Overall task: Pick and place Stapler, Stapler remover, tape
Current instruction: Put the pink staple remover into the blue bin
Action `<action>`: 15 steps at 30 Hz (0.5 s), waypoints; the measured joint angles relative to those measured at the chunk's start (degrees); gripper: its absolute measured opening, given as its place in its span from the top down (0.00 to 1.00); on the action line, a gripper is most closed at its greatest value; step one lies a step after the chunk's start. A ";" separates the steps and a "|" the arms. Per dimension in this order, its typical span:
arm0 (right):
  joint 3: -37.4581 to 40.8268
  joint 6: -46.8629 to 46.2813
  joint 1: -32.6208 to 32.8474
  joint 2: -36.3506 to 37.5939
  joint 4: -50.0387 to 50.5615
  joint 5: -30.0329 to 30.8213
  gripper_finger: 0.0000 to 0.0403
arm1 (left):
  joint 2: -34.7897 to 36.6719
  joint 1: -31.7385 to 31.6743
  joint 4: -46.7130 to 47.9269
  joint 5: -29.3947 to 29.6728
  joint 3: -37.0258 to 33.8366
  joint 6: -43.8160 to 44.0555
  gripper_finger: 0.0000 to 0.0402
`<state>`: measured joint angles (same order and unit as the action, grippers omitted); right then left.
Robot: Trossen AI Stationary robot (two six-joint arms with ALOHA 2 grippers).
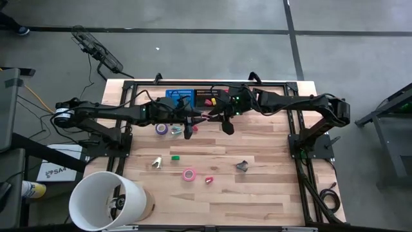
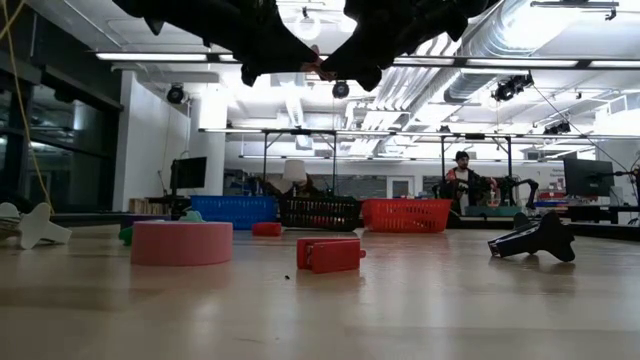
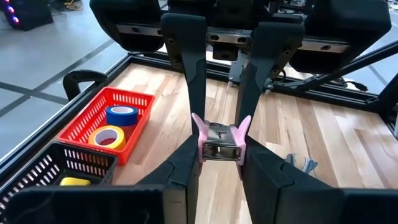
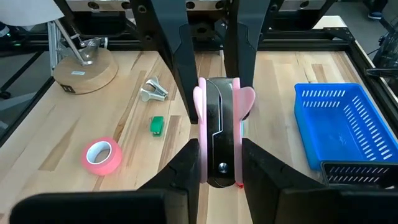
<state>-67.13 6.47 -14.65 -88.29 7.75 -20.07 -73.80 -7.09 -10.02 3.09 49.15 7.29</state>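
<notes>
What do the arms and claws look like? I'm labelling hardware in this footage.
Both arms are black and slender, with green lights glowing near the wrists in the high view. The left claw and the right claw each have two long, flat, matte black fingers that broaden toward the camera. No markings are visible.

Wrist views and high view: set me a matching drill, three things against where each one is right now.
Things:
1. pink tape
2. blue tape
3. black stapler

Places:
A. inside the red basket
B. off the table, clamped by both the left gripper and the right gripper
C. lying on the table

Pairs: 1-C, 2-A, 3-B
</notes>
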 joint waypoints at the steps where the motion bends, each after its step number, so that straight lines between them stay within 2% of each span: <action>1: 0.00 0.01 0.00 0.00 0.00 -0.01 0.80 | 0.00 -0.02 -0.01 -0.02 0.00 0.00 0.79; 7: 0.00 0.03 -0.01 0.00 0.19 0.08 0.80 | 0.00 -0.02 -0.04 0.09 0.00 0.00 0.79; 15: 0.00 -1.49 -0.09 -0.04 3.10 0.39 0.53 | 0.00 -0.02 -0.13 2.98 0.00 0.02 0.79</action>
<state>-67.13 4.98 -14.74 -88.33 10.85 -19.67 -73.80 -7.11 -10.15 6.08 49.15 7.31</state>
